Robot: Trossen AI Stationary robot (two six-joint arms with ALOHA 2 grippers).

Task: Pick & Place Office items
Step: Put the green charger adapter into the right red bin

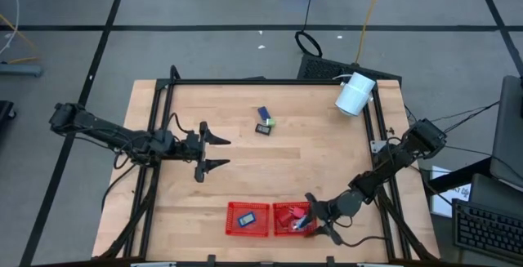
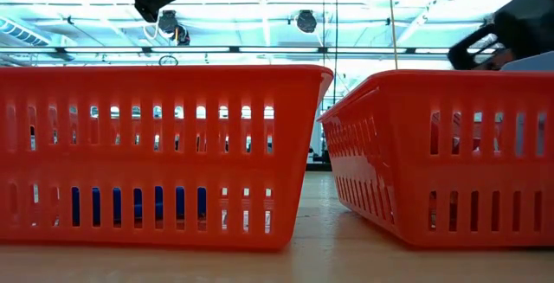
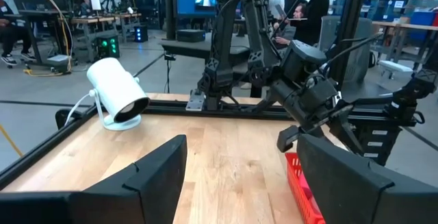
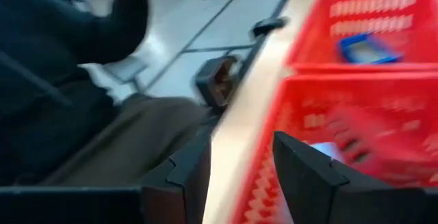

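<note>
Mid-table — small dark blue block (image 1: 263, 113), another black (image 1: 262, 128)

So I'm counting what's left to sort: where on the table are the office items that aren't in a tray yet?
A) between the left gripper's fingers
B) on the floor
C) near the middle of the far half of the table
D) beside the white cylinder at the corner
C: in the high view the loose office items lie together on bare wood toward the far middle, apart from the white cylinder and the open, empty left gripper.
</note>
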